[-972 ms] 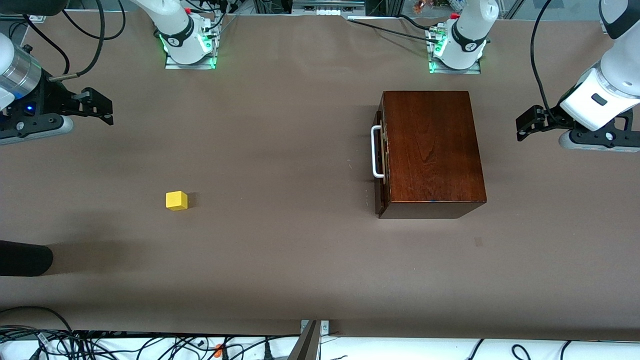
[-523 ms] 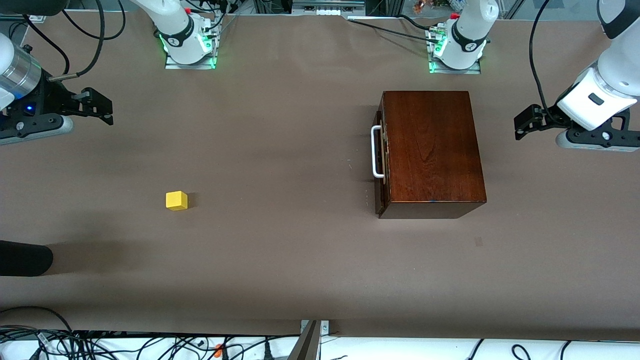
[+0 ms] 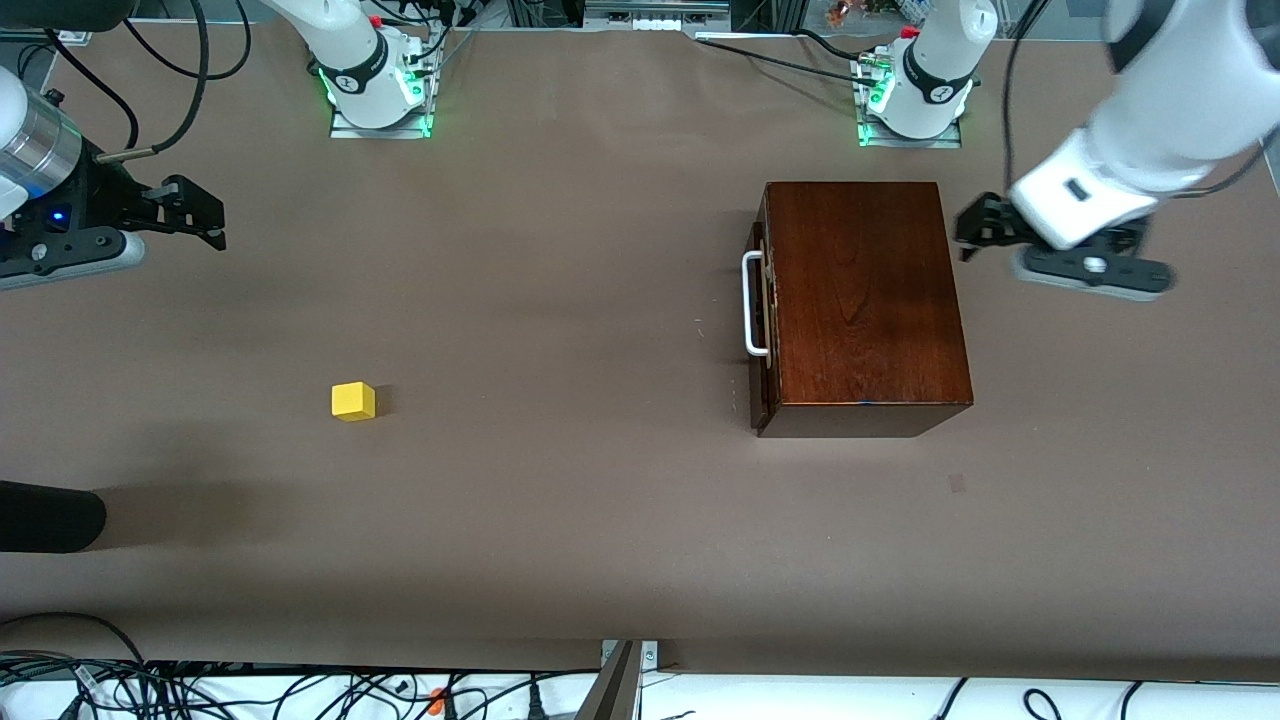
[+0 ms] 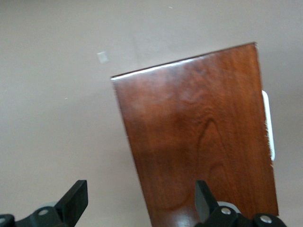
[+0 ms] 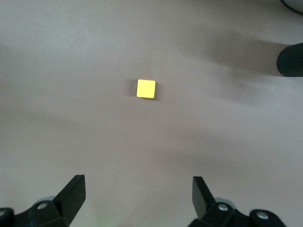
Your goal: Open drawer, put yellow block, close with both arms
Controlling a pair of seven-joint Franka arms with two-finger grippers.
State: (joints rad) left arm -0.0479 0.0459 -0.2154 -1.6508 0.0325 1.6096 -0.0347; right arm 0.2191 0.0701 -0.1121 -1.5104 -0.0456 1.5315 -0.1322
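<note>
The dark wooden box (image 3: 860,300) stands toward the left arm's end of the table. Its drawer looks shut, and the white handle (image 3: 752,304) faces the right arm's end. The yellow block (image 3: 353,401) lies alone on the table toward the right arm's end. My left gripper (image 3: 970,232) hangs open in the air at the box's edge away from the handle. In the left wrist view the box top (image 4: 199,142) fills only the right part of the space between the open fingers (image 4: 75,201). My right gripper (image 3: 215,220) waits open above the table's end, and the right wrist view shows the block (image 5: 146,88) ahead of it.
A black rounded object (image 3: 50,515) pokes in at the right arm's end, nearer the front camera than the block. Cables (image 3: 200,690) lie along the table's near edge. The two green-lit arm bases (image 3: 375,85) (image 3: 915,95) stand along the edge farthest from the front camera.
The left arm has swung in toward the wooden box, bringing its gripper up to the box's edge. The right arm, the block and the box have not moved.
</note>
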